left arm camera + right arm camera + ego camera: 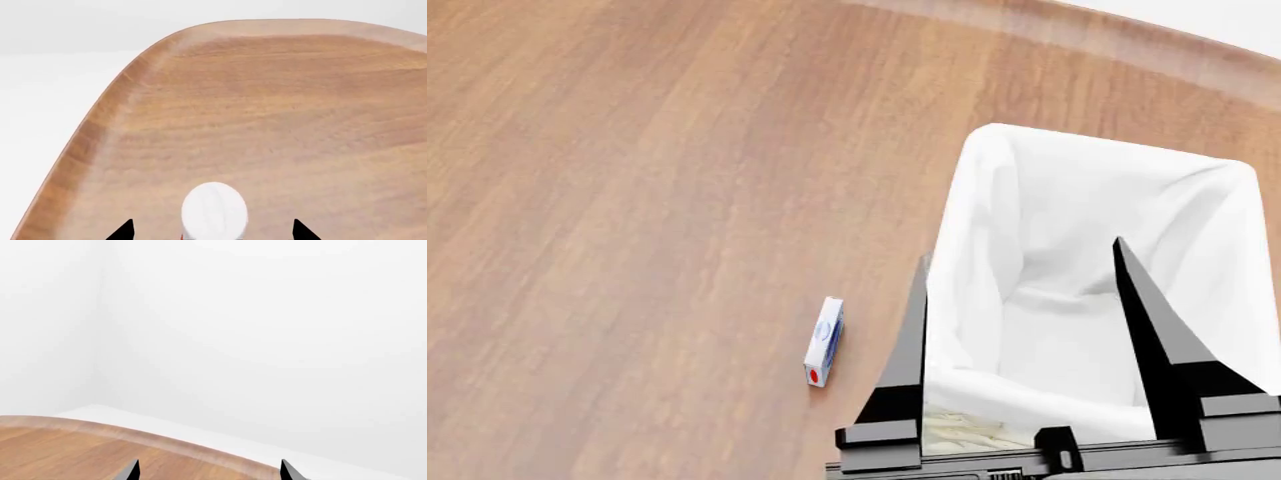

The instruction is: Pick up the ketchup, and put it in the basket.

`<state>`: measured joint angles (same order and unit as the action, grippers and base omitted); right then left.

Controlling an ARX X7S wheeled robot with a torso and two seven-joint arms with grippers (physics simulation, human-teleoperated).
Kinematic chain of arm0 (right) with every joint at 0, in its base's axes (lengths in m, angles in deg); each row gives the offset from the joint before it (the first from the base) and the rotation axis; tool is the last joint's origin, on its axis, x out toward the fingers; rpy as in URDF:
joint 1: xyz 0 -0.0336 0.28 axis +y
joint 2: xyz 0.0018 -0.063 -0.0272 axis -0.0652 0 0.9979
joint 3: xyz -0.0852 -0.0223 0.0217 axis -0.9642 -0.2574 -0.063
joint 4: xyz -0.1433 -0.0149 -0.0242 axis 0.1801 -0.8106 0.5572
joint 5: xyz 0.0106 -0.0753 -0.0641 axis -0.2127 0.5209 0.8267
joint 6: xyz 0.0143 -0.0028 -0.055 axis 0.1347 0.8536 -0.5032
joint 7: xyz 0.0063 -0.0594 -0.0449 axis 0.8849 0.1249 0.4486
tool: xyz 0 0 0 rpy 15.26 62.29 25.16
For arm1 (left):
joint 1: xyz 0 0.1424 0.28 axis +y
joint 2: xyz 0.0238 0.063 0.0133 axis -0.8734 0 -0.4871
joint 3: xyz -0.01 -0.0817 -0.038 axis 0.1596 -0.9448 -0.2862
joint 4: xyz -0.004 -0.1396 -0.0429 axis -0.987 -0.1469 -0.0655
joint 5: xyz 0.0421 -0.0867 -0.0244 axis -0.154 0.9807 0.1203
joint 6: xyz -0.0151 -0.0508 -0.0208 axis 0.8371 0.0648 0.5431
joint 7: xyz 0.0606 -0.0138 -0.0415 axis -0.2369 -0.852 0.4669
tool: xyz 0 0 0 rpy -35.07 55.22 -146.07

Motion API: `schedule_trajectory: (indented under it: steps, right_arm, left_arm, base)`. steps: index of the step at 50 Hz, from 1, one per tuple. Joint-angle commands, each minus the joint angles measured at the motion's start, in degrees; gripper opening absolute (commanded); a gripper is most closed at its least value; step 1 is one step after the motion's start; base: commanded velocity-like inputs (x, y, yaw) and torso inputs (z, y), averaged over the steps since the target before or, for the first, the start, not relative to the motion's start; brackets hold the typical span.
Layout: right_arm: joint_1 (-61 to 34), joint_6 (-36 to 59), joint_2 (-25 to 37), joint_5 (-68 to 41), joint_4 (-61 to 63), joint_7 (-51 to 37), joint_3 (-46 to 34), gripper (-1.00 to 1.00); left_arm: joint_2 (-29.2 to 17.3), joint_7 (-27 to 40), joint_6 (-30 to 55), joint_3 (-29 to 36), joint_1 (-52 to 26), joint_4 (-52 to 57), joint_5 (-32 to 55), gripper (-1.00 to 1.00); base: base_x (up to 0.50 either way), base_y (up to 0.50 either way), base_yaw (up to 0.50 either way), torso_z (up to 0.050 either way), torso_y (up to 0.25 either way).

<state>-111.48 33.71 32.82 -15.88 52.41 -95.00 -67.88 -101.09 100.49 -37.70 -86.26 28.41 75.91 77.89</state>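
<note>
Ketchup (214,205) cap sits bottom centre of left wrist view, between left end effector (213,229) tips. Clamped or not, can't tell. Right end effector (1021,250) is spread over the basket (994,140), lower right of head view. Move it clear first, then lower the bottle in.

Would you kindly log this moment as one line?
left pincer open, ketchup cap between its tips | right pincer open, empty | basket: no ketchup seen

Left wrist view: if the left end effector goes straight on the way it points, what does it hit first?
The ketchup. Its white cap sits centred between the open fingertips of the left end effector, directly ahead. Past it there is only bare wooden table. How far off the cap is cannot be told from this view.
</note>
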Motion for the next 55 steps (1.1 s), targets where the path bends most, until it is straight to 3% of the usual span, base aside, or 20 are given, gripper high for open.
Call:
schedule_trajectory:
  steps: [1, 16, 46, 47, 55]
  right_arm:
    - [-0.15, -0.09, 0.01, -0.09, -0.09, 0.02, -0.15, 1.00]
    - [-0.39, 0.10, -0.04, -0.08, -0.04, -0.16, -0.44, 1.00]
    - [-0.32, -0.20, -0.21, 0.56, -0.42, -0.06, -1.31, 1.00]
    - [-0.36, -0.15, -0.21, 0.50, -0.37, -0.11, -1.30, 1.00]
    - [-0.52, -0.11, -0.13, 0.31, -0.29, -0.19, -1.29, 1.00]
  left_arm:
    - [-0.01, -1.48, -1.07, 1.49, -1.21, -3.90, -2.29, 1.00]
    - [-0.05, -5.55, -2.89, 3.99, -2.08, -7.90, -4.77, 1.00]
    - [-0.47, -6.94, -4.45, 5.06, -4.70, -13.16, -7.17, 1.00]
    - [-0.44, -6.84, -4.51, 5.09, -4.73, -13.17, -7.29, -1.00]
    - [-0.29, -6.80, -4.97, 4.93, -4.61, -13.00, -7.42, -1.00]
  base:
    - [0.00, 0.00, 0.00, 0.000, 0.000]
    - [0.00, 0.00, 0.00, 0.000, 0.000]
    - [0.00, 0.00, 0.00, 0.000, 0.000]
    - [0.00, 0.00, 0.00, 0.000, 0.000]
    - [0.00, 0.00, 0.00, 0.000, 0.000]
